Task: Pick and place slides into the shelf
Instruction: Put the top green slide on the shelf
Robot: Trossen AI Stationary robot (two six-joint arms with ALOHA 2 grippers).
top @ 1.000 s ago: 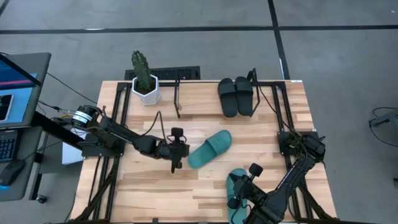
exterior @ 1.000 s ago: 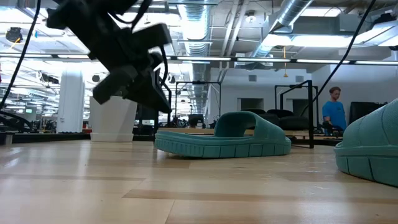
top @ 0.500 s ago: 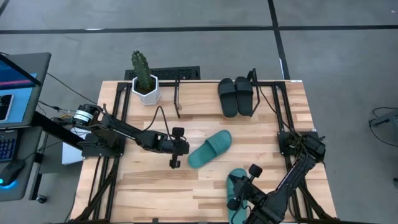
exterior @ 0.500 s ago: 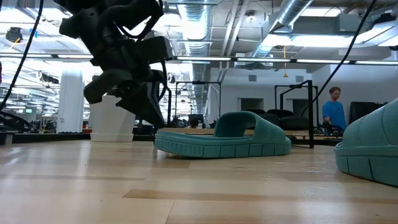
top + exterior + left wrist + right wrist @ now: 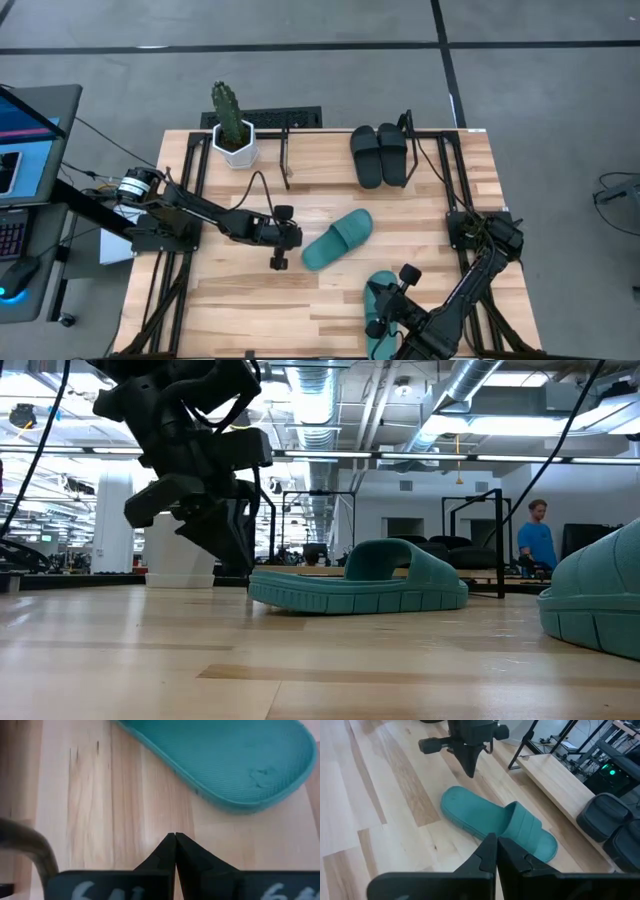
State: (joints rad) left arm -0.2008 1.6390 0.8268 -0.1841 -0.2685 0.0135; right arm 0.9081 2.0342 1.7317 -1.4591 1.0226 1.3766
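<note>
Risky here: left gripper (image 5: 283,238), jaws pinched closed and empty just beside the teal-green foam slide sandal (image 5: 337,238), likely to shove it away instead of grabbing unless opened first.

The worktop (image 5: 240,300) is pale wood in long blond planks with darker grain streaks. Two sandals are teal-green: one (image 5: 337,238) mid-worktop, its footbed finely ribbed in the left wrist view, and another (image 5: 380,296) at the near edge. The pair of sandals (image 5: 379,155) on the shelf (image 5: 430,135) is black, and the shelf's thin frame is black too. The cactus (image 5: 227,110) is dark green in a white pot (image 5: 238,149). Both arms are black, as are the left end effector (image 5: 277,262) and right end effector (image 5: 496,851). The floor (image 5: 540,80) is grey.
</note>
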